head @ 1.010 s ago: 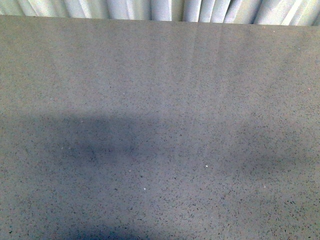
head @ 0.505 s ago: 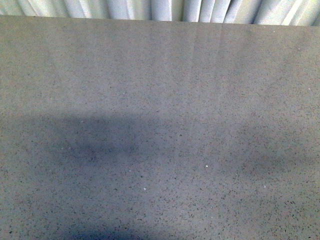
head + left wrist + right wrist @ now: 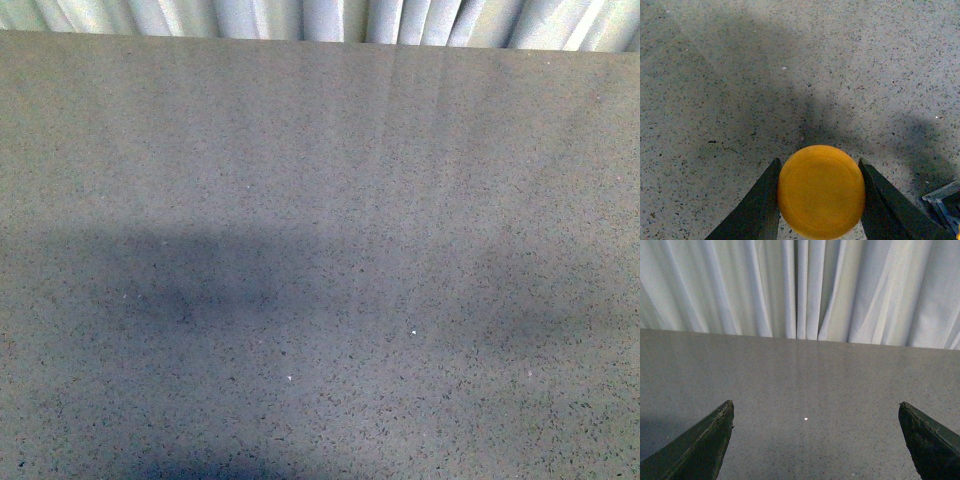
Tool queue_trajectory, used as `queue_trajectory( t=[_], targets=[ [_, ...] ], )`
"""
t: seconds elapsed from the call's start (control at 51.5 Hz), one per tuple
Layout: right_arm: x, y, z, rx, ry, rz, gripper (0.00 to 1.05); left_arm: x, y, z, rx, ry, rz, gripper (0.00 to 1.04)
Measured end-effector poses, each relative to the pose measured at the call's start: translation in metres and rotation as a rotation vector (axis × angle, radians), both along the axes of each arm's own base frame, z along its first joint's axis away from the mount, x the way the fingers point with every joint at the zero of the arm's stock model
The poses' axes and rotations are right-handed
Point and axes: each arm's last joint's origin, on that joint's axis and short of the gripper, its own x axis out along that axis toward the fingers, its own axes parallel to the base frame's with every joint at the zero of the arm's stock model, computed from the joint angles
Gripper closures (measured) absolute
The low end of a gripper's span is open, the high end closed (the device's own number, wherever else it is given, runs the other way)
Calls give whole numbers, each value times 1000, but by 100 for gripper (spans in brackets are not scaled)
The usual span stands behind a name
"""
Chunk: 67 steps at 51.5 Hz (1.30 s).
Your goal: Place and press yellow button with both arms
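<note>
Looking through the front view, you are seeing:
- A grey speckled table [image 3: 320, 150], filling nearly the whole frame.
- A pale pleated curtain [image 3: 300, 18], hanging behind the table's far edge.
- A broad dark shadow [image 3: 180, 290], lying across the near left of the table, with a fainter one trailing off to the right.

Looking through the left wrist view, you are seeing:
- The left gripper [image 3: 819, 162], clamping the yellow button [image 3: 821, 191]. Its two black fingers [image 3: 760, 205] are pressing against opposite sides of the round cap.
- The button's yellow-orange cap is facing the camera and hiding the body under it.
- The speckled table is lying beyond the button, with a dark shadow spreading around it. You cannot tell whether the button is touching the surface or hanging above it.
- A grey, blue-edged object [image 3: 940, 202], showing only in part beside one finger and too cropped to name.

Looking through the right wrist view, you are seeing:
- The right gripper [image 3: 815, 404], its black fingers [image 3: 700, 450] standing wide apart with only bare table showing between them.
- The same curtain, hanging in folds past the table's far edge.
- A tiny white speck [image 3: 805, 418], sitting on the table between the fingers.
</note>
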Motion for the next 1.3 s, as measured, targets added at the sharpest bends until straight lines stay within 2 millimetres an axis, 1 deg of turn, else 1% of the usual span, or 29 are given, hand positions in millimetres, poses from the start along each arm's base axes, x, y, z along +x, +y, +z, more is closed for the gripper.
queue_trajectory(
  t=[0.175, 0.272, 0.35, 0.427, 0.447, 0.505, 0.563, 0.621, 0.699, 0.718, 0.738, 0.777, 0.835, 0.913, 0.951, 1.01, 1.087, 1.126, 1.184, 1.301],
  targets=[
    [0, 0, 0, 0, 0, 0, 9, -1, 0, 0, 0, -3, -4, 69],
    [0, 0, 0, 0, 0, 0, 9, -4, 2, 7, -2, -15, -8, 69],
    [0, 0, 0, 0, 0, 0, 9, -5, 2, 24, 6, -49, -20, 69],
    [0, 0, 0, 0, 0, 0, 9, 1, -2, 48, 40, -109, -46, 69],
    [0, 0, 0, 0, 0, 0, 9, 2, -2, 50, 42, -118, -49, 69],
    [0, 0, 0, 0, 0, 0, 9, 8, -9, 64, 55, -160, -75, 69],
    [0, 0, 0, 0, 0, 0, 9, 12, -16, 72, 60, -188, -95, 69],
    [0, 0, 0, 0, 0, 0, 9, 19, -31, 80, 60, -214, -130, 69],
    [0, 0, 0, 0, 0, 0, 9, 31, -67, 80, 42, -227, -211, 69],
    [0, 0, 0, 0, 0, 0, 9, 34, -80, 79, 36, -231, -235, 69],
    [0, 0, 0, 0, 0, 0, 9, 35, -84, 79, 33, -232, -244, 69],
    [0, 0, 0, 0, 0, 0, 9, 39, -103, 76, 24, -237, -286, 69],
    [0, 0, 0, 0, 0, 0, 9, 45, -140, 65, -6, -228, -364, 69],
    [0, 0, 0, 0, 0, 0, 9, 44, -184, 47, -56, -190, -460, 69],
    [0, 0, 0, 0, 0, 0, 9, 43, -203, 38, -76, -165, -500, 69],
    [0, 0, 0, 0, 0, 0, 9, 41, -224, 26, -90, -137, -542, 69],
    [0, 0, 0, 0, 0, 0, 9, 42, -243, 14, -107, -108, -578, 69],
    [0, 0, 0, 0, 0, 0, 9, 42, -248, 10, -109, -96, -585, 69],
    [0, 0, 0, 0, 0, 0, 9, 42, -254, 3, -111, -77, -589, 69],
    [0, 0, 0, 0, 0, 0, 9, 40, -259, -4, -117, -56, -598, 69]
  ],
)
